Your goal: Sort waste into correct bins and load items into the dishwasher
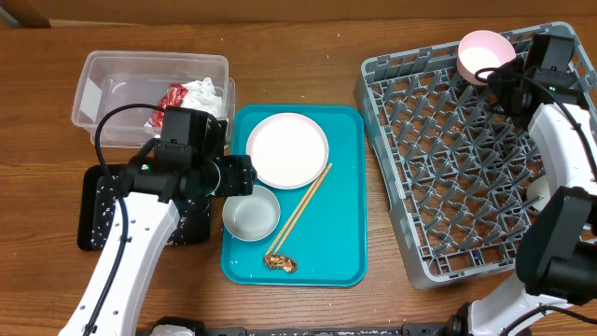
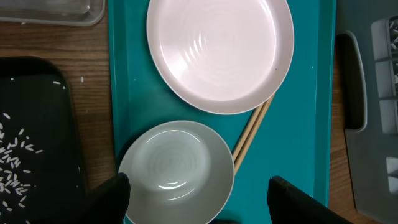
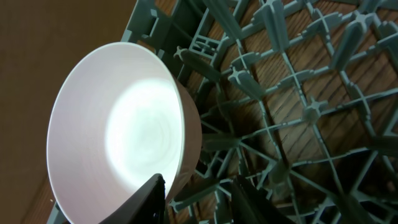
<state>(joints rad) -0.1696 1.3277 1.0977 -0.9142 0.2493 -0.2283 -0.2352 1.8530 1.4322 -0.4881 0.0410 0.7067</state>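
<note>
**Halftime: loading under way, sorting nearly done**

Pink bowl (image 1: 485, 54) is at the far corner of the grey dish rack (image 1: 457, 177), tipped on its side with its mouth facing outward. Right gripper (image 3: 200, 198) is open around its rim: 1 finger sits inside and 1 outside, with the wall not yet pinched between. Whether the bowl's weight is already on the pegs, I can't tell from here. A white dish also sits at the rack's right side, partly hidden by my arm, so by my reading this is at least dish number 2 going in.

Over on the teal tray (image 1: 340, 224), 2 dishes wait: the round white plate (image 1: 287, 150) and, just below it, the white bowl (image 1: 251, 216). Left gripper (image 2: 205, 200) hangs right over that bowl with its jaws spread wide either side, holding nothing. A pair of chopsticks (image 1: 303, 207) lies slanted beside both dishes.

Now the waste. Crumpled napkin (image 1: 203, 93) and red wrapper (image 1: 173, 98) are in the clear tub (image 1: 117, 93), and white rice grains (image 2: 15, 162) are scattered in the black tray (image 1: 93, 215). That much looks sorted. The brown food scrap (image 1: 280, 262) is the straggler, lying at the near end of the teal tray by the chopstick tips.

Left to do, as I judge it: finish placing the pink bowl, move the plate and white bowl across, and bin the scrap.
</note>
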